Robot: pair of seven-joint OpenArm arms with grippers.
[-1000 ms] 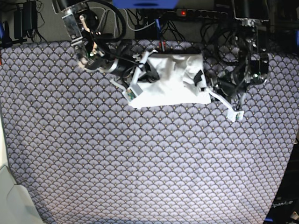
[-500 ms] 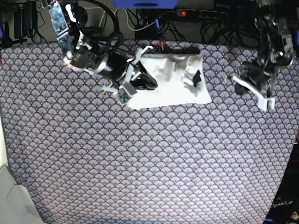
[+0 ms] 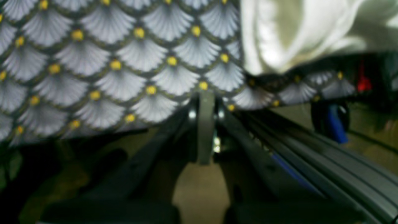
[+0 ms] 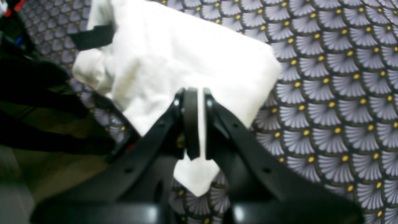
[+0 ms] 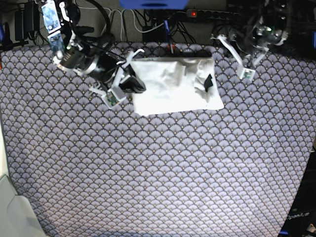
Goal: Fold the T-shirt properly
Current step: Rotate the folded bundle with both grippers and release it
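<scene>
The T-shirt [image 5: 175, 86] lies folded into a plain white rectangle at the back middle of the patterned table, with a small black tag [image 5: 207, 81] near its right edge. No print shows. My right gripper [image 5: 137, 85] is at the shirt's left edge; in the right wrist view it [image 4: 197, 124] hovers shut over a corner of the T-shirt [image 4: 192, 53], holding nothing. My left gripper [image 5: 218, 38] is off the shirt at the back right; in the left wrist view it [image 3: 205, 124] is shut and empty over the table's back edge, the T-shirt [image 3: 279, 31] beyond it.
The fan-patterned cloth [image 5: 158, 173] covers the table. Cables and a power strip with a red light [image 5: 192, 13] run along the back edge. A pale object [image 5: 10, 212] sits at the front left corner.
My left arm has lifted away from the shirt's right edge and swung to the back right. My right gripper has drawn back leftward off the shirt. The shirt stays flat.
</scene>
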